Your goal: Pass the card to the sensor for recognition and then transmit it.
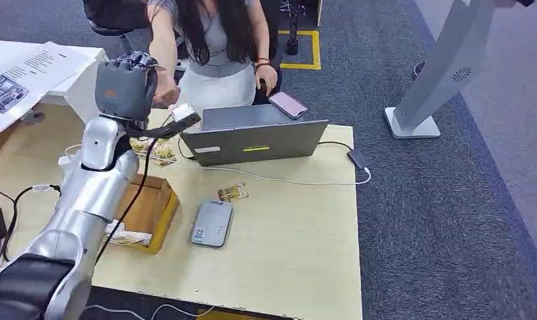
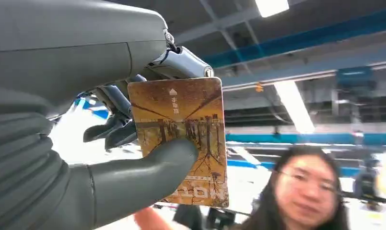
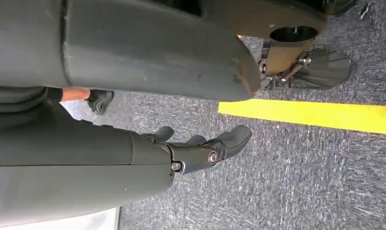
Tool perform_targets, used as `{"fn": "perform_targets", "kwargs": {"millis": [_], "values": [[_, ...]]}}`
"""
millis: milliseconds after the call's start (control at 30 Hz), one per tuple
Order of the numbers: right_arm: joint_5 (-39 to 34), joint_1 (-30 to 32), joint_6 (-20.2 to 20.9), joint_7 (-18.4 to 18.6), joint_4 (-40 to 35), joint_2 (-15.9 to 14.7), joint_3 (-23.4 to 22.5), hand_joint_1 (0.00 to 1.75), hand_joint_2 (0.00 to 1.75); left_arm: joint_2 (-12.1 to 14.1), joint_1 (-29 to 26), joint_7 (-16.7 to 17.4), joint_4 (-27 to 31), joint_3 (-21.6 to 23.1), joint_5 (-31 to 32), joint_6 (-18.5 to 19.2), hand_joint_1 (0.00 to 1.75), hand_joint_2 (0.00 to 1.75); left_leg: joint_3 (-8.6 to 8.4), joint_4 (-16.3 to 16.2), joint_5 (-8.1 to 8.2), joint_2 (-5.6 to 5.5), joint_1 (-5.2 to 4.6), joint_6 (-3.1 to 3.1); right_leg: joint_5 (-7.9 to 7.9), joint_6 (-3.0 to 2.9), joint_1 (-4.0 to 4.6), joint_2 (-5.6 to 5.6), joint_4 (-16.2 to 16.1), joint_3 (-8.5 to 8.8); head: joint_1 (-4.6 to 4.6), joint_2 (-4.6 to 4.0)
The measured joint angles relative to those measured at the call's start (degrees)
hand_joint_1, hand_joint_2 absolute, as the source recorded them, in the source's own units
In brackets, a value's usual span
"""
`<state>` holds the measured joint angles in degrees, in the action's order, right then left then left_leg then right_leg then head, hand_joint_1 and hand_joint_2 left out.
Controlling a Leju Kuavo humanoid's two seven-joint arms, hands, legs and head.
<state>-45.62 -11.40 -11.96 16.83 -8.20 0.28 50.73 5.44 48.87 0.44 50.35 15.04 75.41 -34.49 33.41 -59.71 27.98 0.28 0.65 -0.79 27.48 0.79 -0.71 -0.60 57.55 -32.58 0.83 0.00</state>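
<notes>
Left hand [image 2: 85,158] raised over the pale wooden desk [image 1: 299,220], thumb pinching a thin, stiff brown-and-gold plastic card [image 2: 181,139]. Probably light and slippery; best held by its flat faces. Beyond the hand, a person's hand [image 1: 167,97] reaching close. Right hand [image 3: 195,148] hanging loose, holding nothing.

The card [image 2: 183,139] pinched in the left hand [image 2: 85,158] carries the clearest markings: a small white upward arrow near one short edge with a few white characters beneath it, too small to read, and pale block letters at the opposite edge, seen upside down and not legible with certainty. The open booklet [image 1: 25,77] on the white table shows printed lines and a photo, too fine to read. The grey sensor [image 1: 211,223] bears a small white label, also unreadable.
</notes>
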Motion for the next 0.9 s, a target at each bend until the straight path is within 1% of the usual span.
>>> {"fn": "perform_targets", "kwargs": {"millis": [100, 167, 267, 367, 567, 733, 767, 800, 900], "values": [[-0.2, -0.1, 0.0, 0.2, 0.0, 0.0, 0.5, 0.0, 0.0, 0.2, 3.2, 0.7, -5.5, -1.0, 0.8, -0.7, 1.75, 1.75, 0.0, 0.0, 0.0, -0.01, 0.0, 0.0, 0.0, 0.0, 0.0, -0.01, 0.0, 0.0, -0.04, 0.0], [-0.2, -0.1, 0.0, 0.4, 0.0, 0.0, 0.7, 0.0, 0.0, 0.4, 4.3, 0.7, -8.9, -1.7, 1.0, -1.4, 1.75, 1.75, 0.0, 0.0, 0.0, 0.0, 0.0, 0.01, 0.0, 0.0, 0.0, 0.0, 0.0, 0.0, -0.02, 0.0], [-0.2, -0.1, 0.0, 0.4, 0.0, 0.0, 0.9, 0.0, 0.0, 0.5, 5.3, 0.7, -11.7, -2.1, 1.0, -1.7, 1.75, 1.75, 0.01, 0.0, 0.0, 0.01, 0.0, 0.01, 0.0, 0.0, 0.0, 0.02, 0.0, -0.01, -0.02, 0.0], [-0.3, -0.2, 0.0, 0.5, 0.0, 0.0, 1.0, 0.0, 0.0, 0.5, 5.8, 0.7, -13.7, -2.4, 1.2, -1.9, 1.75, 1.75, 0.01, 0.0, 0.0, 0.0, 0.0, 0.01, 0.0, 0.0, -0.01, 0.02, 0.0, -0.01, -0.04, 0.0], [-0.3, -0.2, 0.0, 0.6, 0.0, 0.0, 1.3, 0.0, 0.0, 0.5, 6.6, 1.1, -16.0, -2.7, 1.6, -1.9, 1.75, 1.75, 0.01, 0.0, 0.0, 0.0, 0.0, 0.01, 0.0, 0.0, -0.01, 0.01, 0.0, 0.0, -0.02, 0.0], [-0.3, -0.2, 0.0, 0.5, 0.0, 0.0, 1.8, 0.0, 0.0, 0.5, 6.8, 0.7, -17.6, -3.3, 1.7, -2.3, 1.75, 1.75, 0.01, 0.0, 0.0, 0.01, 0.0, 0.01, 0.0, 0.0, 0.0, 0.02, 0.0, -0.01, -0.04, 0.0], [-0.3, -0.2, 0.0, 0.4, 0.0, 0.0, 1.8, 0.0, 0.0, 0.5, 6.8, 0.7, -18.0, -3.3, 1.7, -2.4, 0.03, 1.75, 0.01, 0.0, 0.0, 0.01, 0.0, 0.01, 0.0, 0.0, 0.0, 0.02, 0.0, -0.01, -0.02, 0.0], [-0.3, -0.2, 0.0, 0.4, 0.0, 0.0, 1.9, 0.0, 0.0, 0.5, 6.8, 0.7, -18.2, -3.4, 1.7, -2.4, 0.0, 1.75, 0.02, 0.0, 0.0, 0.01, 0.0, 0.01, 0.0, 0.0, 0.0, 0.02, 0.0, -0.01, -0.02, 0.0], [-0.3, -0.2, 0.0, 0.3, 0.0, 0.0, 1.9, 0.0, 0.0, 0.5, 6.8, 0.7, -18.9, -3.5, 1.7, -2.7, 0.0, 1.75, 0.02, 0.0, 0.0, 0.0, 0.0, 0.01, 0.01, 0.0, 0.0, 0.02, 0.0, -0.02, -0.02, 0.0]]}}
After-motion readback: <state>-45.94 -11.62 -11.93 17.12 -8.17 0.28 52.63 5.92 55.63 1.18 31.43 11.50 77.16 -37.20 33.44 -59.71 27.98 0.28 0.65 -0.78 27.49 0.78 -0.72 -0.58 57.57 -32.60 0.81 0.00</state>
